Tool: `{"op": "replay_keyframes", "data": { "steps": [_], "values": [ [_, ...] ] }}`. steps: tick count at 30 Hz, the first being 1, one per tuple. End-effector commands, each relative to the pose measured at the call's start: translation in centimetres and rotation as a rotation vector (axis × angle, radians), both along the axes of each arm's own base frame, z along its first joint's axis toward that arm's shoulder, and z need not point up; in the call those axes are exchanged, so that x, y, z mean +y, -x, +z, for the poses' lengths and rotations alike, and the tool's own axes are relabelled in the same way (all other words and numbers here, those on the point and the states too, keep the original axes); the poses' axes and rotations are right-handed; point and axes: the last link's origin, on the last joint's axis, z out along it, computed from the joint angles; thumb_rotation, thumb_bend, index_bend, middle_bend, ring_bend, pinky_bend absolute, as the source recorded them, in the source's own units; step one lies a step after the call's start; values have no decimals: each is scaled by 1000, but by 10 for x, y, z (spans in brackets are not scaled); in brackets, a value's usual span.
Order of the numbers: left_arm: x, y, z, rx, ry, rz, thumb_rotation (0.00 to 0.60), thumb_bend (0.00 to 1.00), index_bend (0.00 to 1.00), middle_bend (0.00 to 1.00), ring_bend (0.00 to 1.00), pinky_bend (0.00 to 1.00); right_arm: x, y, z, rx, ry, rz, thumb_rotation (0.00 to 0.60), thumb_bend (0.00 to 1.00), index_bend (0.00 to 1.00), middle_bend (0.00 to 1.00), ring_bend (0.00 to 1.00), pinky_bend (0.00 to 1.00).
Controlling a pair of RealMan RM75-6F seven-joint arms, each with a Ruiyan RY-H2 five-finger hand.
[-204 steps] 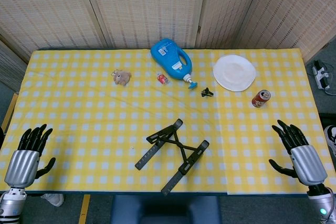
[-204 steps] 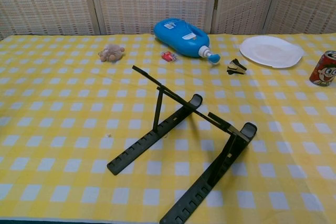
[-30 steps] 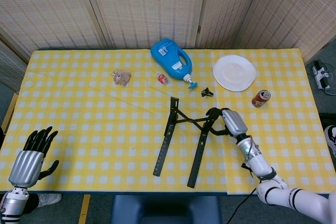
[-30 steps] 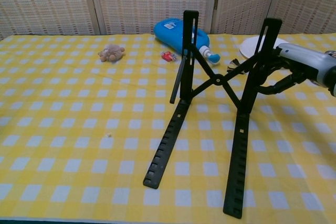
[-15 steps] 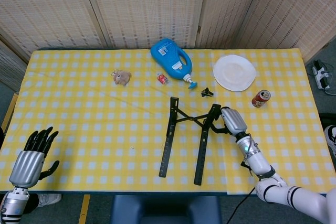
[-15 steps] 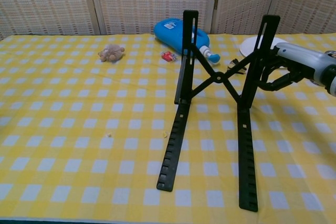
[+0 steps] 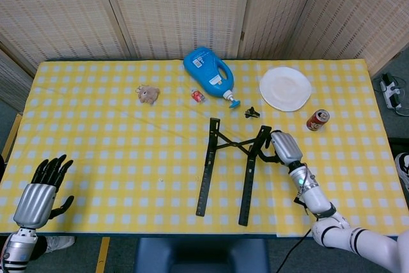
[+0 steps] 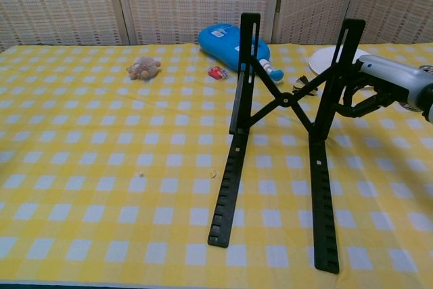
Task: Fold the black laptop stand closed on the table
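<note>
The black laptop stand [image 7: 229,168] [image 8: 277,147] sits near the table's front middle, its two long rails running front to back and joined by a crossed brace. In the chest view the far ends of both rails rise up off the cloth. My right hand [image 7: 282,147] [image 8: 379,84] grips the raised far end of the right rail. My left hand [image 7: 41,192] hovers over the front left corner of the table, fingers spread, holding nothing; the chest view does not show it.
A blue detergent bottle [image 7: 208,74] lies at the back, with a white plate [image 7: 285,88], a red can [image 7: 317,119], a black clip [image 7: 252,112], a small red item [image 7: 197,95] and a plush toy [image 7: 148,94] nearby. Yellow checked cloth [image 7: 96,145] covers the table.
Since the start my right hand took hold of the stand and turned it. Over the last second the rails swung a little further, now lying nearly straight front to back.
</note>
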Motion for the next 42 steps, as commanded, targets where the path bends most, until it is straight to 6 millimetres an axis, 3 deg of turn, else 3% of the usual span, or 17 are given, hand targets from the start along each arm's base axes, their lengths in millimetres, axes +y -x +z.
{"op": "replay_keyframes", "data": {
  "steps": [1, 3, 8, 11, 19, 30, 33, 42],
  "values": [
    [0, 0, 0, 0, 1, 0, 600, 342, 0, 27, 37, 0, 1, 0, 0, 1, -6, 3, 600, 599, 589, 617, 532, 300],
    [0, 0, 0, 0, 0, 1, 600, 342, 0, 27, 37, 0, 3, 0, 2, 2, -17, 8, 600, 599, 553, 587, 509, 298],
    [0, 1, 1, -1, -2, 0, 600, 342, 0, 27, 37, 0, 9, 2, 13, 15, -73, 14, 600, 599, 110, 262, 279, 226],
    [0, 0, 0, -2, 0, -1, 600, 342, 0, 27, 37, 0, 14, 4, 20, 11, -73, 14, 600, 599, 2, 165, 216, 203],
    [1, -1, -1, -4, 6, -8, 600, 342, 0, 27, 37, 0, 28, 13, 37, 0, -55, 4, 600, 599, 0, 139, 206, 200],
    [1, -1, -1, -3, 11, -8, 600, 342, 0, 27, 37, 0, 39, 26, 34, 64, -102, -28, 600, 599, 0, 166, 224, 206],
    [0, -1, 1, -5, 5, -9, 600, 341, 0, 27, 37, 0, 41, 25, 49, 26, -56, -37, 600, 599, 0, 166, 228, 212],
    [1, -2, 3, -4, -1, -12, 600, 341, 0, 27, 37, 0, 72, 15, 126, -79, 134, 35, 600, 599, 0, 170, 236, 215]
  ]
}}
